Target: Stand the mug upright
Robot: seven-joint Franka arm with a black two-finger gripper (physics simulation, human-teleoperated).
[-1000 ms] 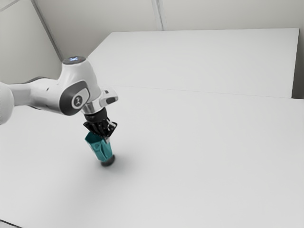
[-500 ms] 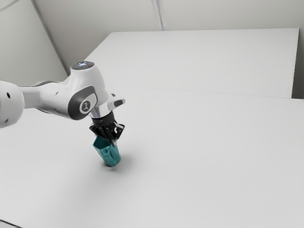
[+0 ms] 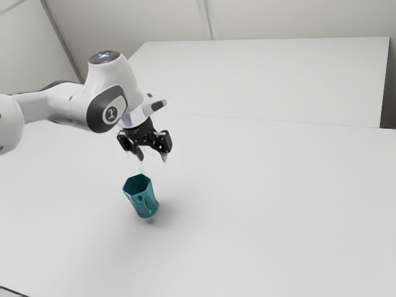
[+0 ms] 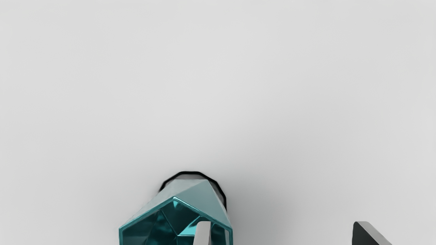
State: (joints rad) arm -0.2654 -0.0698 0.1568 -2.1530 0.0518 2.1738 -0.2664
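Observation:
The teal faceted mug point(image 3: 142, 197) stands on its base on the table in the exterior view, its open mouth facing up. Above it, with a gap between them, hangs the gripper point(image 3: 153, 158), its fingers spread wide and nothing held. In the wrist view the mug point(image 4: 190, 204) shows its rim, part of its inside and a dark-edged base. The gripper point(image 4: 277, 231) is open there too, one fingertip overlapping the mug's mouth in the picture and the other off to the side over bare table.
The white table point(image 3: 266, 204) stretches around the mug on all sides. A second white surface point(image 3: 260, 80) lies farther back, with pale walls behind it. A dark thin line point(image 3: 13, 291) crosses the exterior view's lower left corner.
My gripper has opened, let go of the mug and risen above it. Before that, the mug moved slightly toward the exterior view's right with the hand; since then it has barely moved.

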